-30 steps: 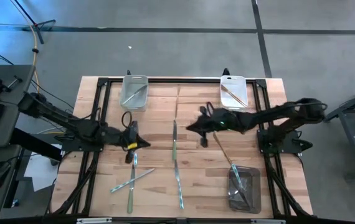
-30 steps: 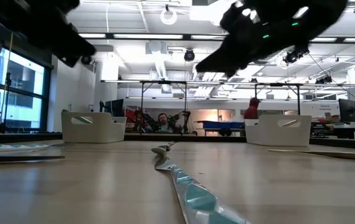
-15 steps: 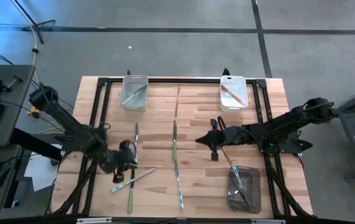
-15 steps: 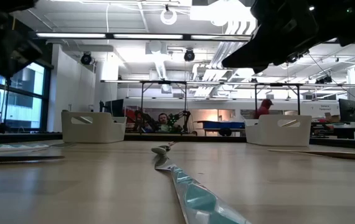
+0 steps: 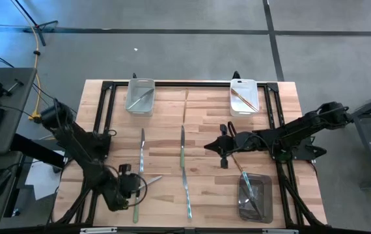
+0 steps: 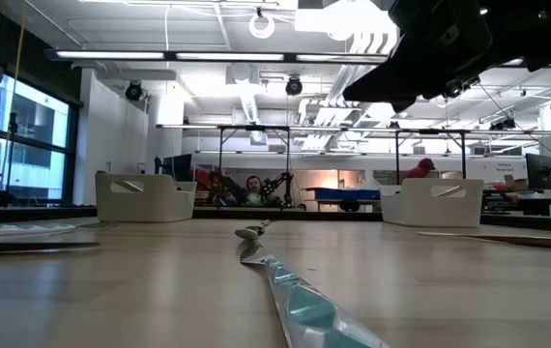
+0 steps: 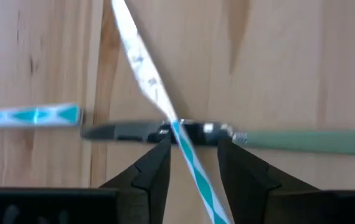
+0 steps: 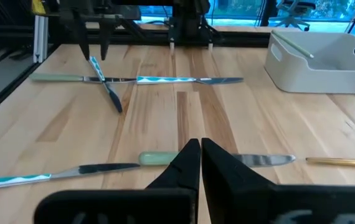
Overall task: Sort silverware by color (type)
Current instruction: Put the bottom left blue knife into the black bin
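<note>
From above, the left pincer point(image 5: 132, 186) is now at the near left part of the counter point(image 5: 205, 188), over two crossed knives point(image 5: 137, 188). One second ago it was higher up on the counter, near another knife point(image 5: 142, 151), which now lies alone on the wood. The right pincer point(image 5: 223, 156) hangs over the middle right, beside a gold piece point(image 5: 234, 158); it has moved only a little toward the right. Two more knives point(image 5: 184, 170) lie in a line along the centre. A bin point(image 5: 140, 96) at the far left holds a green-handled piece, a bin point(image 5: 244, 96) at the far right holds gold pieces, and a clear bin point(image 5: 254, 197) stands at the near right.

At counter height, a knife with a blue-green pattern point(image 6: 295, 295) runs away from the camera. The dark arm at the left, seen earlier, is gone from this view.

In the left wrist view, the fingers point(image 7: 156, 171) stand apart, on both sides of the patterned knife point(image 7: 190, 155), which lies across a green-handled knife point(image 7: 302, 140).

In the right wrist view, the fingers point(image 8: 187, 162) are pressed together and hold nothing.
</note>
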